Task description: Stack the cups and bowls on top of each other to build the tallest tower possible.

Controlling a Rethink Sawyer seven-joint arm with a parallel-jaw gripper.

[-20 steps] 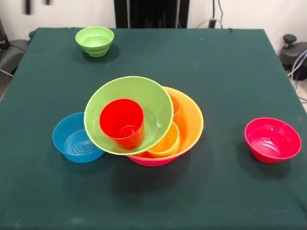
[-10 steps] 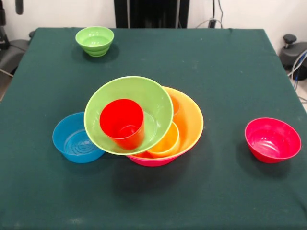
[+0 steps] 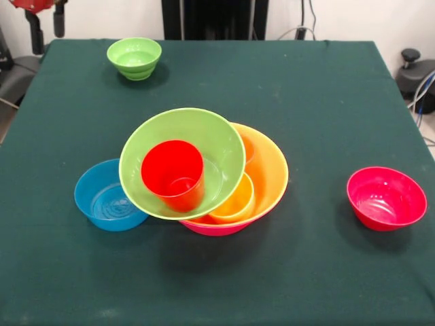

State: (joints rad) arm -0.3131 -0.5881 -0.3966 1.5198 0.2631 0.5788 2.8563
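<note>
The tower stands mid-table: a large pink bowl (image 3: pixel 204 229) holds the large orange bowl (image 3: pixel 270 178). A medium-large green bowl (image 3: pixel 219 144) lies tilted on top, with the red cup (image 3: pixel 173 174) inside it. A yellow cup (image 3: pixel 235 201) and part of an orange cup (image 3: pixel 249 151) show under the green bowl. A small blue bowl (image 3: pixel 105 198) touches the tower's left side. A small green bowl (image 3: pixel 134 57) sits at the far left and a small red bowl (image 3: pixel 385 197) at the right. My gripper (image 3: pixel 45 30) hangs open and empty at the top left corner, beyond the table's edge.
The robot's black pedestal (image 3: pixel 207 19) stands behind the far edge of the green tablecloth (image 3: pixel 306 102). Cables and dark gear (image 3: pixel 416 75) lie off the table at the right.
My gripper has come down and to the right into the top left corner; more of its fingers and red wrist show now. The bowls and cups have not moved.
</note>
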